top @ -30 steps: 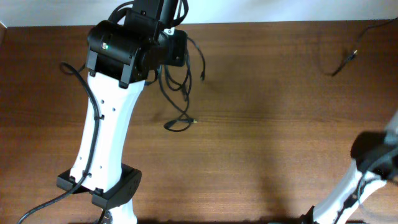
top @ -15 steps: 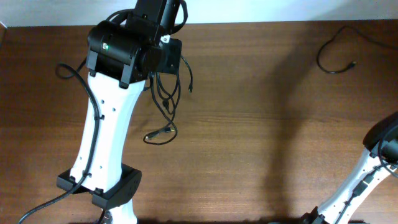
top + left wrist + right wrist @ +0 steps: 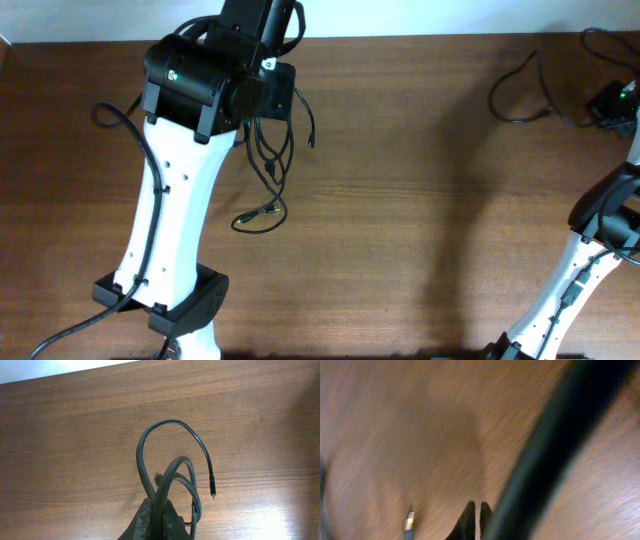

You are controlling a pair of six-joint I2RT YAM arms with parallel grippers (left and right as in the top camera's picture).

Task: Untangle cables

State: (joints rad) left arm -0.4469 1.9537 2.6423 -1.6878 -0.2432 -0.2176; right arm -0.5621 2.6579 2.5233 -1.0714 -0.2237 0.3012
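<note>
In the overhead view my left gripper [image 3: 268, 100] is shut on a bundle of thin black cables [image 3: 268, 160] that hangs in loops below it. One plug end [image 3: 244, 215] lies near the table and another [image 3: 311, 141] sticks out to the right. In the left wrist view the fingers [image 3: 160, 517] pinch the cable loops [image 3: 167, 467], and a metal-tipped end [image 3: 213, 492] hangs free. My right gripper [image 3: 612, 100] sits at the far right. A separate black cable [image 3: 512, 98] loops on the table beside it. In the right wrist view the fingers [image 3: 475, 507] are closed beside a blurred black cable [image 3: 555, 435]. A plug tip [image 3: 409, 523] lies to their left.
The wooden table [image 3: 420, 230] fills the view, with its far edge along the top. The left arm's white link and black base [image 3: 165, 300] stand at the front left. The right arm's white link [image 3: 570, 290] rises at the front right.
The right gripper has come into view at the far right, and its cable has slackened into a loop further left. The left bundle swung left and down, then held still.
</note>
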